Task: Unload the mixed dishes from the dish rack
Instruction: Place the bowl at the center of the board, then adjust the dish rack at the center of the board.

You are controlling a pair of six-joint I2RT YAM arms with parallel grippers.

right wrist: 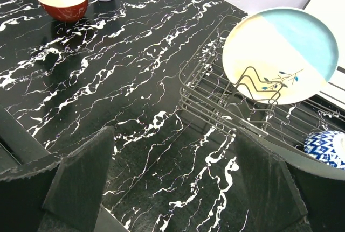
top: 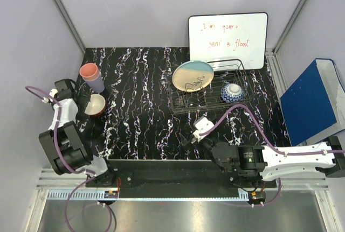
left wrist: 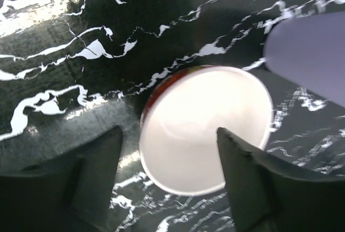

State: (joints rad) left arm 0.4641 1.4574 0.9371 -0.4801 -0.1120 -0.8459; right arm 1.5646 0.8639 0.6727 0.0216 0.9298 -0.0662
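Dish rack [top: 207,102] holding plate [top: 192,76] and blue bowl [top: 233,92], left jaws parted over red bowl [top: 95,104], right jaws spread empty

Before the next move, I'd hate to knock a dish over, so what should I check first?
1. The red bowl sits upright on the table: ok.
2. The left gripper has its jaws apart: ok. Whether it is clear of the bowl's rim: cannot tell.
3. The lavender cup stands close beside the bowl; room to lift away: cannot tell.
4. The right gripper is open and empty, facing the dish rack: ok.
5. The plate stands on edge in the rack: ok.
6. The blue-and-white bowl sits in the rack beside the plate: ok.
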